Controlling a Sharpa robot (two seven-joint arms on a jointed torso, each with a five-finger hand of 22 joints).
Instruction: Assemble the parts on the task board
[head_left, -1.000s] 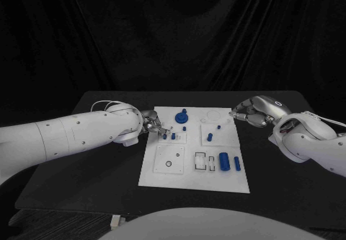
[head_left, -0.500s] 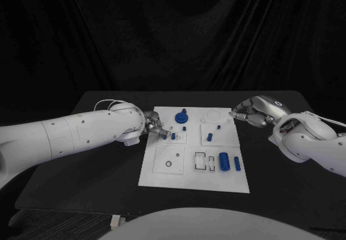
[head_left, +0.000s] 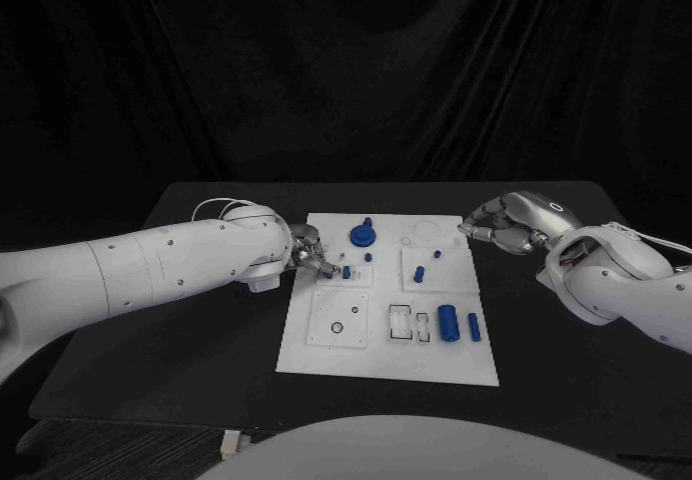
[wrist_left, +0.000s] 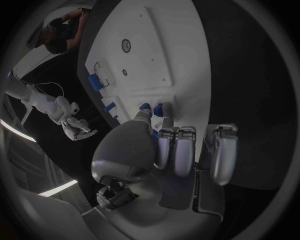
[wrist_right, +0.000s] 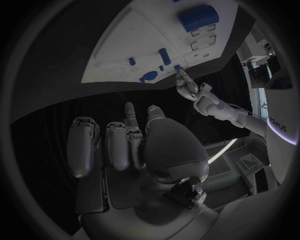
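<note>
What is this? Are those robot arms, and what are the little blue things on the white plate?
Yes, it's a robot with two white arms and silver hands. One picture looks down from its head; the two round ones come from cameras on its wrists. On the black table lies a white task board with small blue parts, like a round knob piece and a fat blue cylinder. The robot must fit them into place. Its left hand is at the board's edge, fingertips by a small blue peg; I can't tell if it's gripping it. Its right hand waits beside the board, fingers curled, holding nothing.
</note>
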